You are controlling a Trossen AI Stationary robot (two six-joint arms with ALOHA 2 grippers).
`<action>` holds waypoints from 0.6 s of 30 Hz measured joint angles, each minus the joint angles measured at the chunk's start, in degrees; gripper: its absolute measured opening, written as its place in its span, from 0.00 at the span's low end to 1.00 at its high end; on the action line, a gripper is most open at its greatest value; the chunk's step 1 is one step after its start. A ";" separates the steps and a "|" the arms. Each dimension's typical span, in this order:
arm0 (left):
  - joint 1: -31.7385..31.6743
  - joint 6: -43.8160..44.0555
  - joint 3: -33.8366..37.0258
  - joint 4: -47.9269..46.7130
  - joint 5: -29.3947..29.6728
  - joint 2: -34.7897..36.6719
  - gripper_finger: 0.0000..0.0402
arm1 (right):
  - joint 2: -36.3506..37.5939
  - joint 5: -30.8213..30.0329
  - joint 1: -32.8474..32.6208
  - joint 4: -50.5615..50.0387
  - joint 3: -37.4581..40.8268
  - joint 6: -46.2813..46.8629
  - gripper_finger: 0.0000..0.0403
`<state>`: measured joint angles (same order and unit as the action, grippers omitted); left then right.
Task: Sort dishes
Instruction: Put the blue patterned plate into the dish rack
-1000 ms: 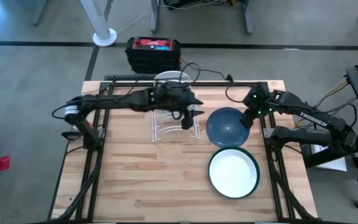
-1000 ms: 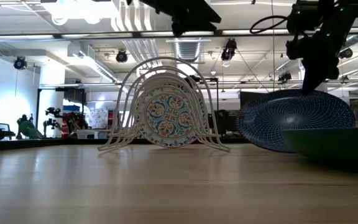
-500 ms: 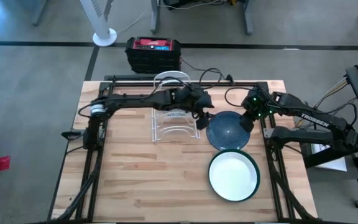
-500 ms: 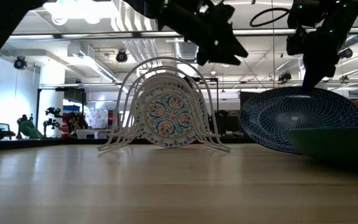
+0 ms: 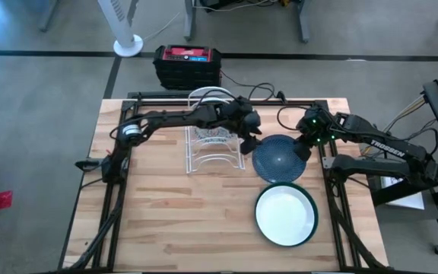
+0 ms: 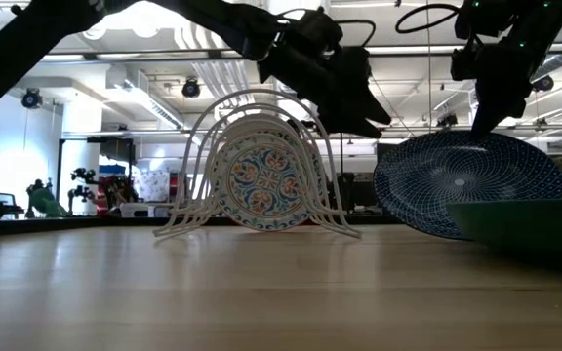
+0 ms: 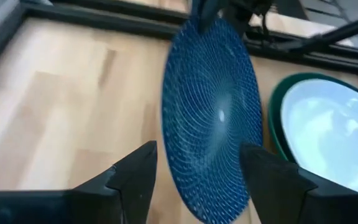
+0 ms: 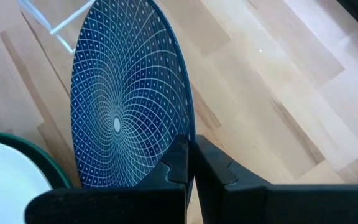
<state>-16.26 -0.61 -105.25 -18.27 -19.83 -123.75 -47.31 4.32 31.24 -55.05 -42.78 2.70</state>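
Observation:
The blue patterned dish (image 5: pixel 277 158) stands tilted at the right of the table. My right gripper (image 5: pixel 303 149) is shut on its raised rim. My left gripper (image 5: pixel 251 141) has reached across from the left and is open. In the left wrist view its fingers (image 7: pixel 135 177) stand on either side of the dish's left rim (image 7: pixel 188 186), apart from it. A floral dish (image 6: pixel 266 180) stands on edge in the white wire rack (image 5: pixel 213 156). A green dish with a white inside (image 5: pixel 286 214) lies flat near the blue one. My right gripper pinches the blue dish's raised rim (image 8: pixel 190 124) between its two fingers, on the side toward the table's right edge. The fingers come slanting down from above. The dish (image 6: pixel 471 185) is held tilted up, its lower rim down at the table beside the green dish.
A red and black box (image 5: pixel 188 65) sits beyond the table's far edge, with cables (image 5: pixel 261 95) running along the far edge. Bare wood (image 5: pixel 166 221) spreads over the near left of the table.
My left gripper has gone from above the rack toward the table's right edge and down, arriving at the blue dish's left rim. My right gripper has kept its hold on the dish.

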 joint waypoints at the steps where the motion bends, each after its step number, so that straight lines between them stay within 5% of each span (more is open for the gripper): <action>1: -0.09 -0.06 0.05 0.01 -0.86 -0.10 0.57 | 0.00 0.00 0.00 -0.01 0.00 0.02 0.00; 7: -0.12 -0.10 0.18 0.50 -0.53 -0.20 0.66 | 0.00 0.00 0.00 0.04 0.02 0.02 0.00; 18: -0.07 0.61 0.41 1.23 1.86 -0.21 0.65 | 0.02 0.48 0.00 1.78 -0.88 -1.61 0.00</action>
<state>-16.34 0.00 -104.84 -17.04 -17.97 -123.96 -47.29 4.80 31.24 -53.27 -43.66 1.09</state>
